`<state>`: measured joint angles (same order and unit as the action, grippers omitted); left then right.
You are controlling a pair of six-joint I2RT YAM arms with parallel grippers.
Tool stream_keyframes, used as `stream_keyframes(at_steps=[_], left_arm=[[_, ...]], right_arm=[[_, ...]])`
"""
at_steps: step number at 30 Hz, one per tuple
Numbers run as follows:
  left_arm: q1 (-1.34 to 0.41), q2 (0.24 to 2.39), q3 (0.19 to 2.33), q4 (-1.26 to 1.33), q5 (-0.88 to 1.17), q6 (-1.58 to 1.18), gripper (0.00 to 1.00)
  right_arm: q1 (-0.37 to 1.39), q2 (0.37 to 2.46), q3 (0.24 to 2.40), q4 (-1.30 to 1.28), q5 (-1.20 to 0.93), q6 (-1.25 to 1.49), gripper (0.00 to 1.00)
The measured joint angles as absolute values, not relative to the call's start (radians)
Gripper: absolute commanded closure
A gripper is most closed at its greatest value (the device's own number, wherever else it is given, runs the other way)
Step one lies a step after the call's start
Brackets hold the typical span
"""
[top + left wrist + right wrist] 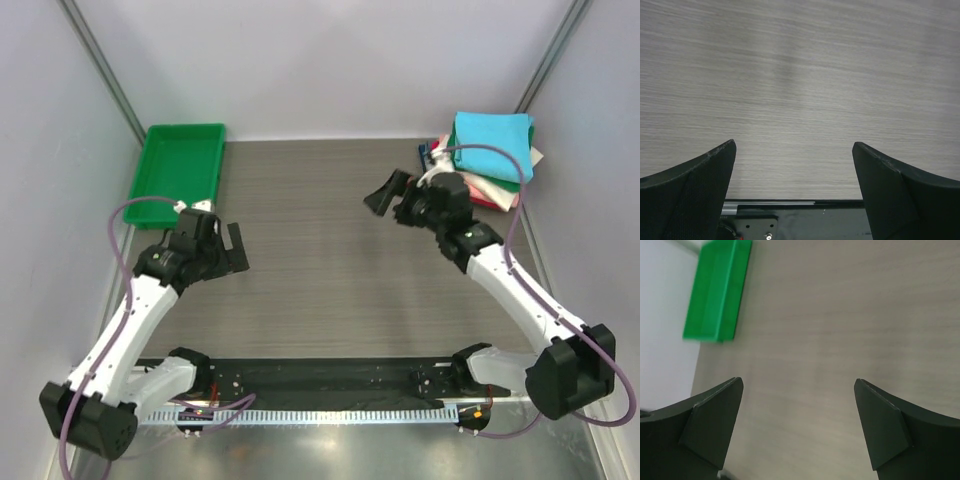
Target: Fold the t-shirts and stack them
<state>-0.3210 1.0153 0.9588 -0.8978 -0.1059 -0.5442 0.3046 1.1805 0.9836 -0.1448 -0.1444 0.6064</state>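
Observation:
A stack of folded t-shirts [490, 160] sits at the table's far right corner, with a turquoise shirt [492, 135] on top and green, cream, red and navy edges under it. My right gripper [392, 196] is open and empty, held above the table to the left of the stack. My left gripper [235, 248] is open and empty over the left half of the table. Both wrist views show only bare tabletop between the fingers, with the left gripper [794, 160] and the right gripper [798, 395] holding nothing.
A rigid green plastic tray [180, 172] stands at the far left, also in the right wrist view [715, 295]. A black base plate [330, 385] runs along the near edge. Grey walls close in the left, right and back.

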Motion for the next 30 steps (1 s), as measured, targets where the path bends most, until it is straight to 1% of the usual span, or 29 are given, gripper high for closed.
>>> stream_keyframes(at_steps=[3, 4, 5, 9, 11, 12, 13, 16, 19, 22, 27, 30], left_arm=[[-0.321, 0.927, 0.957, -0.893, -0.144, -0.546, 0.01], [-0.321, 0.899, 0.955, -0.890, -0.159, -0.549, 0.04], [-0.321, 0.870, 0.955, -0.888, -0.175, -0.551, 0.06], [-0.321, 0.744, 0.905, -0.809, -0.251, -0.549, 0.05], [-0.321, 0.649, 0.823, -0.712, -0.309, -0.532, 0.05], [-0.321, 0.603, 0.770, -0.647, -0.346, -0.508, 0.00], [-0.321, 0.559, 0.717, -0.585, -0.382, -0.480, 0.00], [-0.321, 0.516, 0.574, -0.392, -0.491, -0.376, 0.00], [-0.317, 0.578, 0.419, -0.157, -0.585, -0.271, 0.00], [-0.279, 0.742, 0.336, 0.020, -0.611, -0.231, 0.00], [-0.159, 1.073, 0.301, 0.278, -0.556, -0.232, 0.00], [-0.138, 1.238, 0.302, 0.469, -0.518, -0.220, 0.00]], right_arm=[[0.453, 1.180, 0.928, -0.158, -0.125, 0.602, 0.00], [0.503, 1.179, 0.918, -0.158, -0.114, 0.599, 0.00], [0.555, 1.178, 0.909, -0.162, -0.102, 0.596, 0.00], [0.756, 1.168, 0.869, -0.171, -0.052, 0.587, 0.00], [0.823, 1.137, 0.823, -0.165, -0.023, 0.587, 0.01], [0.850, 1.116, 0.796, -0.165, -0.007, 0.588, 0.00], [0.873, 1.090, 0.766, -0.163, 0.008, 0.591, 0.00], [0.901, 1.026, 0.707, -0.158, 0.042, 0.601, 0.00], [0.901, 0.983, 0.687, -0.158, 0.069, 0.603, 0.00], [0.901, 0.931, 0.672, -0.158, 0.093, 0.604, 0.00], [0.901, 0.857, 0.652, -0.161, 0.127, 0.598, 0.00], [0.901, 0.814, 0.627, -0.163, 0.157, 0.595, 0.00]])
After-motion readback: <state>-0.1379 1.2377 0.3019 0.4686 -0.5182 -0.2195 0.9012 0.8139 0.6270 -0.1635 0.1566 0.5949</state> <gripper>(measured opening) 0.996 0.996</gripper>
